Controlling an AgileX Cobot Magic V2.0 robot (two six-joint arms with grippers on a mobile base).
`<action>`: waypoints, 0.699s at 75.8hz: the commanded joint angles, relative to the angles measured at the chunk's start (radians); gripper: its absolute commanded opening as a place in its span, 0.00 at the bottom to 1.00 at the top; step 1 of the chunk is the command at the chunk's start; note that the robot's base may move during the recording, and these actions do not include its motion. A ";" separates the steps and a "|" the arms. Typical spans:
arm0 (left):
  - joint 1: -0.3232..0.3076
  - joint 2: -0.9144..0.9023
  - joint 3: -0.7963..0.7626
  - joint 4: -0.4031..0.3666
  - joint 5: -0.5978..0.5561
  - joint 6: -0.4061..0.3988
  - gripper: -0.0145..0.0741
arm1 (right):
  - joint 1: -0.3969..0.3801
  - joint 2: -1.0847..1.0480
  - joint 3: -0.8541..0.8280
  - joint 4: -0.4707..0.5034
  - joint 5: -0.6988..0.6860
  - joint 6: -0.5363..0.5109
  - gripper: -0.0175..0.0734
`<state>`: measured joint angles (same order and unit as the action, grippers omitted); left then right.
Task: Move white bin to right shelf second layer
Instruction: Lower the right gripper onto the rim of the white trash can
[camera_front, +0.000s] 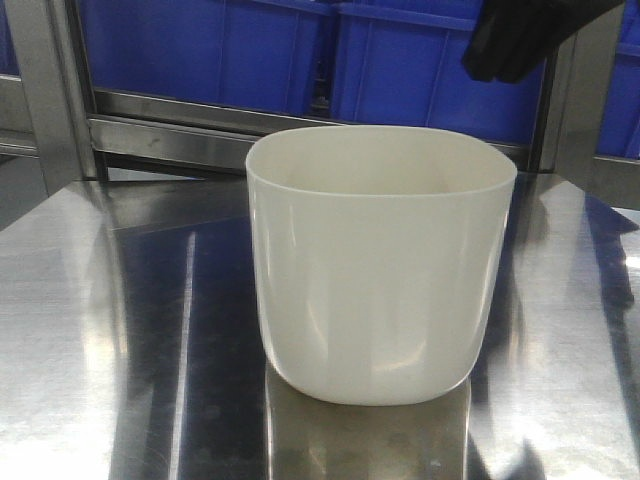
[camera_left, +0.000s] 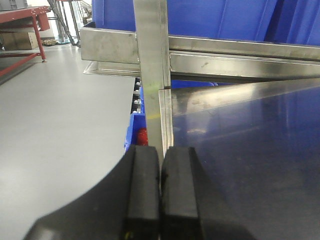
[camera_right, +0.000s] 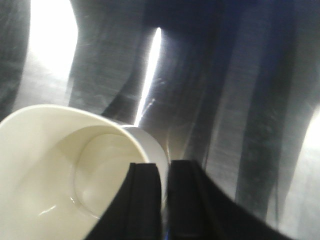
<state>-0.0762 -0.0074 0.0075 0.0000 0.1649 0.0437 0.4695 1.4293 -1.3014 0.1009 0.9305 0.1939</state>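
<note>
The white bin (camera_front: 380, 265) stands upright and empty on the shiny steel table (camera_front: 120, 330), near its middle. My right gripper (camera_front: 510, 40) hangs above the bin's far right corner, apart from it. In the right wrist view the bin (camera_right: 60, 165) lies below and to the left, and the right gripper (camera_right: 165, 172) has its jaws almost together with nothing between them, over the bin's rim. My left gripper (camera_left: 161, 165) is shut and empty at the table's left edge. The right shelf's roller level is out of view.
A steel rack rail (camera_front: 170, 125) and posts (camera_front: 50, 90) stand behind the table, with blue crates (camera_front: 400, 60) on the level above. In the left wrist view a steel post (camera_left: 152, 75) rises at the table corner, with grey floor (camera_left: 60, 125) to the left.
</note>
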 joint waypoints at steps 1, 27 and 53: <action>-0.003 -0.014 0.037 0.000 -0.087 -0.005 0.26 | 0.020 -0.034 -0.040 -0.003 -0.078 -0.055 0.66; -0.003 -0.014 0.037 0.000 -0.087 -0.005 0.26 | 0.027 -0.022 -0.040 -0.002 -0.017 -0.055 0.74; -0.003 -0.014 0.037 0.000 -0.087 -0.005 0.26 | 0.027 0.103 -0.039 -0.002 0.076 -0.055 0.74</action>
<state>-0.0762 -0.0074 0.0075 0.0000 0.1649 0.0437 0.4964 1.5397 -1.3054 0.1009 1.0197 0.1510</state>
